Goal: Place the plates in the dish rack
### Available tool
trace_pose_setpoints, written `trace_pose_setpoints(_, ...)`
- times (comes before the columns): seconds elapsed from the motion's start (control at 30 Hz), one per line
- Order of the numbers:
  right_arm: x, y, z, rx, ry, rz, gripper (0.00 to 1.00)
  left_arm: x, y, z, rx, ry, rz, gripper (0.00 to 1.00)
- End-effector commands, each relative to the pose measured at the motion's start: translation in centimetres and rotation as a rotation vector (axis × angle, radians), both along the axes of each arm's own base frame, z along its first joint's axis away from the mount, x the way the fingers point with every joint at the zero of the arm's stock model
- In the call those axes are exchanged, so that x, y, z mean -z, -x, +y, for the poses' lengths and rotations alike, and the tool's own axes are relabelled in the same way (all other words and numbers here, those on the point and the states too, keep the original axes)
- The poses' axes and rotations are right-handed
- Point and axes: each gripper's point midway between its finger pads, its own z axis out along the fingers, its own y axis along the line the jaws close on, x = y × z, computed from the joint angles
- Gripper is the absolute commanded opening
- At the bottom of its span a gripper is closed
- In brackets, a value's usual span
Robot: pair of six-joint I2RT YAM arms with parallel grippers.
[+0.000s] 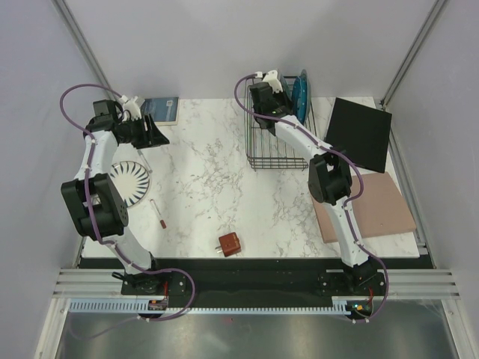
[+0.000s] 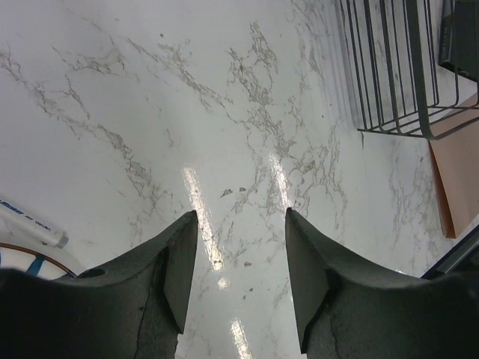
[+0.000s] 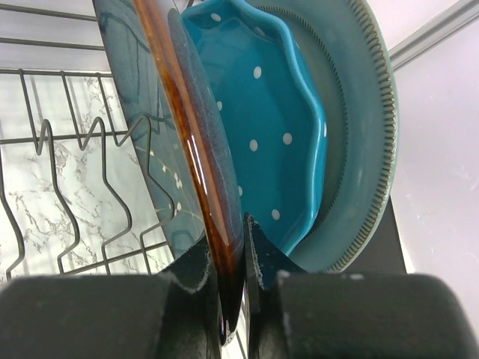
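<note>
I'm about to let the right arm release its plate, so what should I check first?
1. Right gripper shut on dark teal plate rim: ok.
2. That plate standing in the dish rack, beside blue dotted plate: ok.
3. Its lower edge seated between tines: cannot tell.
4. Left gripper open, empty: ok.
5. Striped plate loaded: not ok, it lies on the table.

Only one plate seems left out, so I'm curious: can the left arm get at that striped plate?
Probably yes. The striped plate lies flat on the table right beside the left arm, with nothing visible on it, and the left gripper is open and empty.
</note>
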Motion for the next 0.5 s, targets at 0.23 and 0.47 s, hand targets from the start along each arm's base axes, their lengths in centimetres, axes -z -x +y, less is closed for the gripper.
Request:
trace_pose_setpoints(0.23,-7.36,-0.31,-1.55,0.087,-0.1,-0.216,0.34,1.0,0.25,-0.34,0.032,0.007,0.006,0.57)
trace_pose_setpoints(0.47,-7.99,-0.05,-1.62,0.09,-0.103,-0.225,0.41,1.17,0.66,-0.52,0.033,0.014,0.013,0.57)
